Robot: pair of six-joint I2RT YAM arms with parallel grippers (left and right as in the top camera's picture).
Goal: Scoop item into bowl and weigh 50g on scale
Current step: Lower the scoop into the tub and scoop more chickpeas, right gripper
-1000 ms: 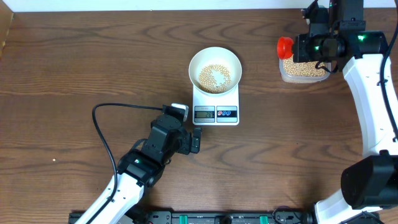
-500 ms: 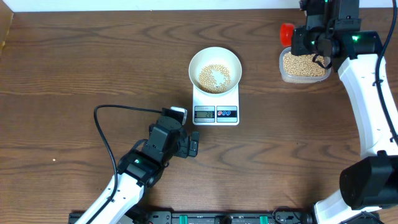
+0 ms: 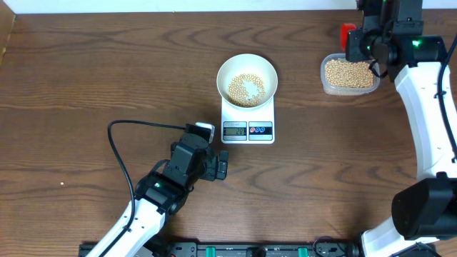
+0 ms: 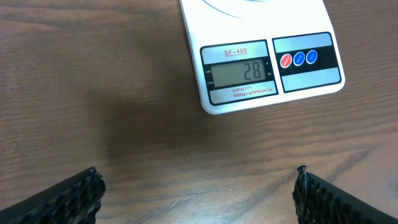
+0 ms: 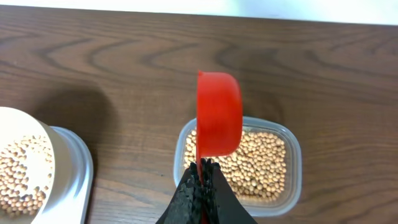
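A white bowl (image 3: 246, 73) holding beige beans (image 3: 245, 88) stands on the white scale (image 3: 248, 123). In the left wrist view the scale's display (image 4: 240, 72) reads 28. My right gripper (image 5: 201, 169) is shut on the handle of a red scoop (image 5: 218, 114), held above a clear tub of beans (image 5: 258, 163); the scoop also shows in the overhead view (image 3: 348, 33) over the tub's (image 3: 348, 75) far edge. My left gripper (image 4: 198, 186) is open and empty, low over the table just in front of the scale.
A black cable (image 3: 139, 126) loops in the air left of my left arm. The bowl's edge and beans show at the left of the right wrist view (image 5: 22, 174).
My right gripper has carried the red scoop rightward, from the tub's left side to above its far edge. The left arm has hardly moved.
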